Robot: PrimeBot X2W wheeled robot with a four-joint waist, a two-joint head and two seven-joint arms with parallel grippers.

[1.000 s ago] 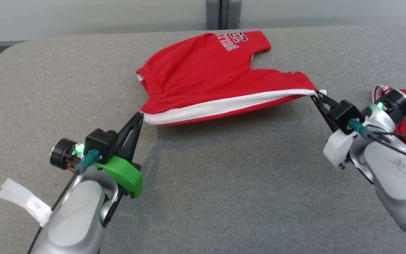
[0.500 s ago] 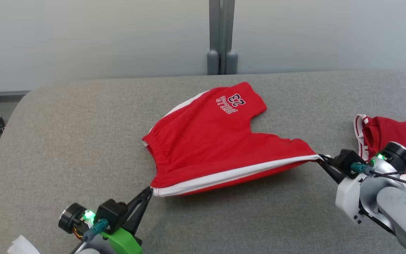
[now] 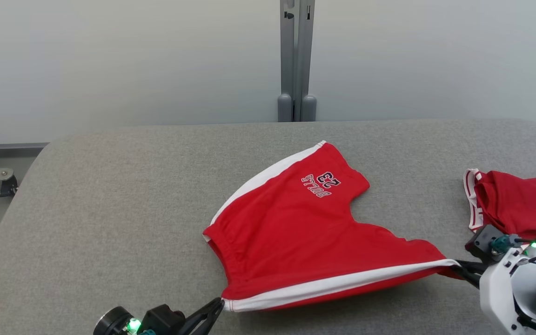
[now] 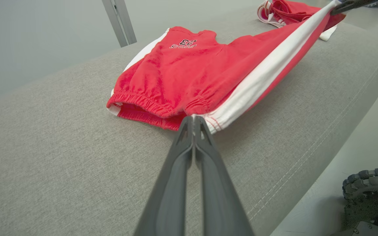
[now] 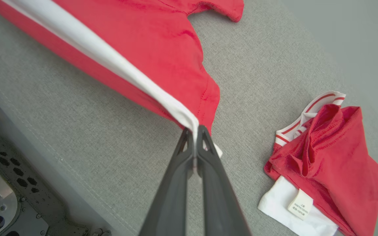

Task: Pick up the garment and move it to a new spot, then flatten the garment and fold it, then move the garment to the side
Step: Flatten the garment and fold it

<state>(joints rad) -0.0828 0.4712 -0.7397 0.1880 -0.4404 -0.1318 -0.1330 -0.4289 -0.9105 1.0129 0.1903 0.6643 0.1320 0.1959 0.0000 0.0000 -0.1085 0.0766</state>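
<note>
In the head view my left gripper (image 3: 220,304) and right gripper (image 3: 457,264) still pinched the red cotton shorts with white side stripes (image 3: 296,232), drawn nearer across the grey padded table (image 3: 110,209); the left wrist view showed the waistband corner clamped, the right wrist view the leg hem.

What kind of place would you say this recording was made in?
Probably a robotics lab or test room, not a home: a grey fabric-covered table, bare pale wall panels joined by a metal post, and a second red garment lying beside the red shorts.
</note>
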